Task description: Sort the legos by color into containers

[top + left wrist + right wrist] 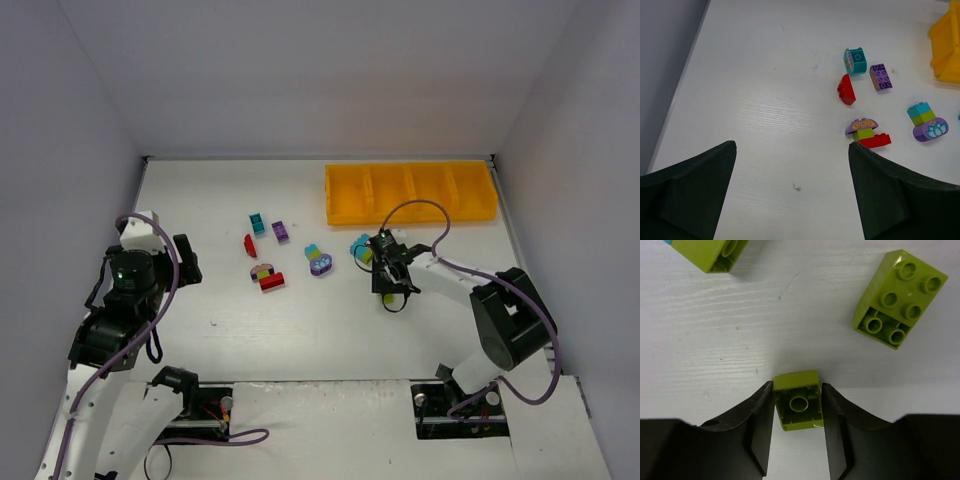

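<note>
Pinching a small lime brick [797,407] in the right gripper [797,387], with one dark finger [760,420] pressed to each side and the hollow underside facing the wrist camera. Held low over the white table [715,340]; cannot tell whether touching it or just off it. Beyond the fingertips to the right, seeing a bigger lime brick [900,300] lying askew, studs showing, apart from the grip. At the upper left edge, catching part of a lime-and-teal cluster [710,252].

Hovering the left gripper [792,145] over the table with fingers spread wide and nothing between them. Nearest ahead, just past the right fingertip, finding a purple-lime-red cluster [867,132]. Farther on, seeing a red brick [846,89], then a teal brick [856,61] with a purple brick [880,76] just beside it. Off to the right, noting a teal-lime-purple cluster [926,121] with a flower print.

At the far right of the table, spotting the orange tray [410,218], four compartments in a row, well apart from the loose bricks.
</note>
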`<act>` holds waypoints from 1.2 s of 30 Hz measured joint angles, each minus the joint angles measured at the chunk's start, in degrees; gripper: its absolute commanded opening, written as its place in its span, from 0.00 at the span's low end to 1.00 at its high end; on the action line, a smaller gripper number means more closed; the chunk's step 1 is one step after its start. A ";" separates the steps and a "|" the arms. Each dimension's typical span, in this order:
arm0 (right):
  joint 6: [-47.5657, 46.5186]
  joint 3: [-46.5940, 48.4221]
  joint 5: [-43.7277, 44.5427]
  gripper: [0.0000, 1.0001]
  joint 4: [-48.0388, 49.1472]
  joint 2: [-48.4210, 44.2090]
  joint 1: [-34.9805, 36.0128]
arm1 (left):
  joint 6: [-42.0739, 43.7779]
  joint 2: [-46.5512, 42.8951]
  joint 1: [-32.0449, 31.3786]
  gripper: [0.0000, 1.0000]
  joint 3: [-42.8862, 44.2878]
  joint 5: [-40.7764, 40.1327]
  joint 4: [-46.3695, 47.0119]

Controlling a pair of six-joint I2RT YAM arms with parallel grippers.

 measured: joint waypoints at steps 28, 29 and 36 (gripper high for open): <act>-9.16 46.73 8.07 0.36 4.55 25.79 -13.44 | -0.98 0.98 0.00 0.87 -0.28 1.88 -1.44; -9.09 48.06 8.11 0.41 4.61 27.76 -13.49 | -1.27 0.87 0.00 0.87 -0.20 1.97 -1.77; -9.40 52.74 9.97 0.94 4.31 33.62 -13.60 | -2.25 -0.59 0.00 0.87 -0.11 1.92 -3.23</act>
